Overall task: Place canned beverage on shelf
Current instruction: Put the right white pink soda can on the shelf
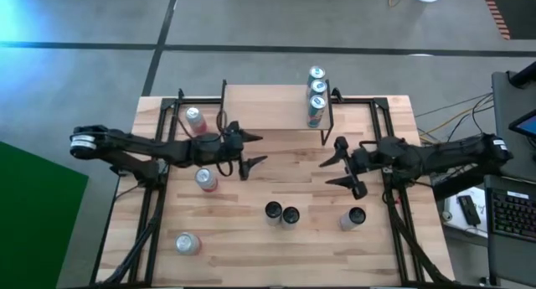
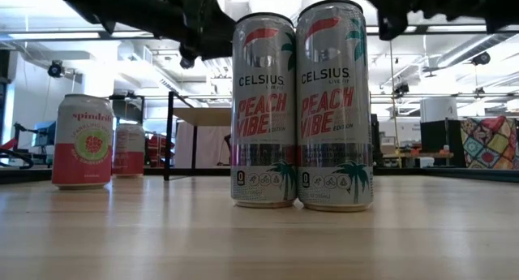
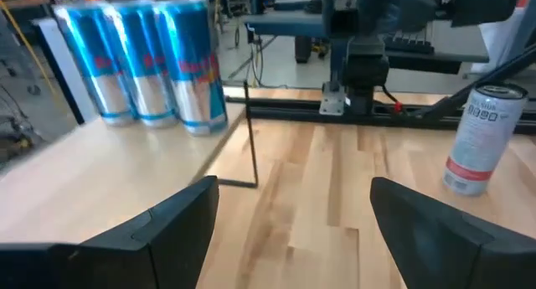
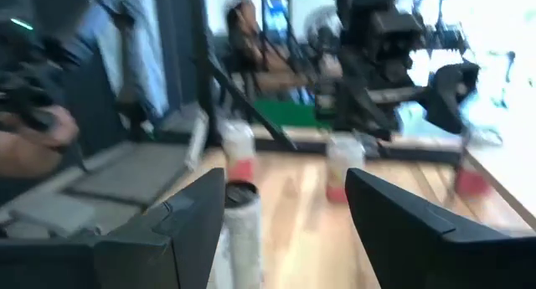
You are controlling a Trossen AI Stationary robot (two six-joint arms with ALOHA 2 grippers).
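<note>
The shelf [image 1: 272, 107] stands at the table's far middle on thin black legs. Three blue cans [image 1: 316, 94] stand in a row at its right end and show close in the left wrist view [image 3: 142, 63]. My left gripper [image 1: 261, 149] hovers open just in front of the shelf, pointing toward the table's right, with nothing between its fingers [image 3: 180, 218]. My right gripper [image 1: 325, 172] faces it from the right, open and holding nothing [image 4: 285, 188]. Two tall Celsius cans [image 1: 282, 213] stand upright side by side near the table's middle [image 2: 298, 105].
Pink-and-white cans stand at the far left [image 1: 194, 119], the middle left [image 1: 206, 180] and the near left [image 1: 186, 243]. Another tall can [image 1: 354, 217] stands near my right arm. Bare wood lies between the two grippers and across the shelf's left half.
</note>
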